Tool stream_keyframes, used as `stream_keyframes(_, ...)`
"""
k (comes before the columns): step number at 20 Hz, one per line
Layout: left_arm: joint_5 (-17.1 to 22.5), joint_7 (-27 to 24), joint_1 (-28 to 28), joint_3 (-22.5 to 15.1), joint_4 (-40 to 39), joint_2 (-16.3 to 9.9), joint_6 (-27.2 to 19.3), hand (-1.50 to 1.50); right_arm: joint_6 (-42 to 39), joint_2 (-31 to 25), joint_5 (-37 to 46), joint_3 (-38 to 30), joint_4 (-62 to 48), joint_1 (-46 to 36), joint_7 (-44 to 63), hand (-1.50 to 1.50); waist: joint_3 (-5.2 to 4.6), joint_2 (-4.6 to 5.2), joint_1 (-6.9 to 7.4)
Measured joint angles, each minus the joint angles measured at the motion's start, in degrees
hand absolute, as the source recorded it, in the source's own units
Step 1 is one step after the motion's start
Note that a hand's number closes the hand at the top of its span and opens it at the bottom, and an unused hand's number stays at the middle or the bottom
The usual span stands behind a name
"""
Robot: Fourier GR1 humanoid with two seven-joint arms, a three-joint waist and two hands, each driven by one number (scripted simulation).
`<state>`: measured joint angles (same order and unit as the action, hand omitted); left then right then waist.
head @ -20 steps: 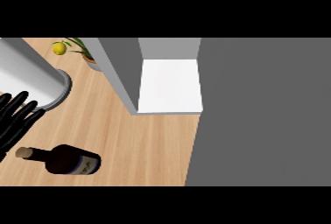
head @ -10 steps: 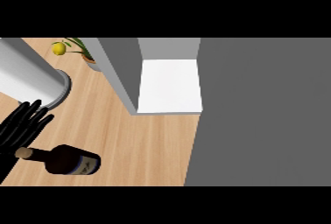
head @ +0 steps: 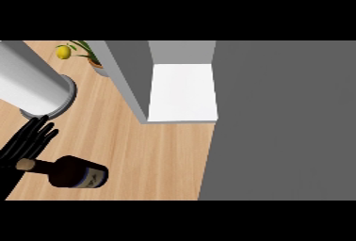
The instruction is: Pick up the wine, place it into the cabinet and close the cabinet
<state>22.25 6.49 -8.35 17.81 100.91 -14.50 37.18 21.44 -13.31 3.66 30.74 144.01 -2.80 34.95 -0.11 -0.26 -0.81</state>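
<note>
A dark wine bottle (head: 73,172) with a cork stands upright on the wooden counter (head: 153,155) at the lower left. My left hand (head: 28,141) comes in from the left edge with its fingers straight and spread. It is just beside the bottle and holds nothing. I cannot tell whether it touches the neck. The cabinet (head: 128,75) stands at the upper middle, and its white inside shelf (head: 182,92) shows bare. My right hand is out of view.
A tall white cylinder (head: 31,87) on a grey base stands at the upper left, just beyond my left hand. A potted plant (head: 94,63) with a yellow fruit (head: 64,52) sits behind it. The counter ends at a plain grey area (head: 285,122) on the right.
My left hand has moved down and to the right, from beside the white cylinder to the bottle's neck. The bottle has not moved.
</note>
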Motion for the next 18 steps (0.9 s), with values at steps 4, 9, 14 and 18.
stream_keyframes(4,-3.72,-4.95,-0.45,0.22,-4.98,0.37,2.47,-1.5,1.1,-0.85,0.23,0.55,0.12,-0.53,0.48,-1.5,-0.01,-0.05,-0.12)
stream_keyframes(9,-9.04,-10.77,0.95,0.58,-11.88,0.4,3.54,-1.5,2.12,-1.39,0.36,0.56,-0.04,-1.28,0.42,-1.5,0.0,0.0,-0.08)
stream_keyframes(14,-14.71,-17.33,3.86,0.72,-19.9,0.57,2.35,-1.5,3.38,-1.88,0.57,2.07,-0.06,-1.42,0.37,-1.5,0.0,0.02,-0.25)
stream_keyframes(18,-18.85,-22.98,5.43,0.06,-25.63,0.56,1.74,-1.5,4.74,-1.91,0.96,4.23,-0.22,-2.2,0.93,-1.5,-0.01,0.03,-0.2)
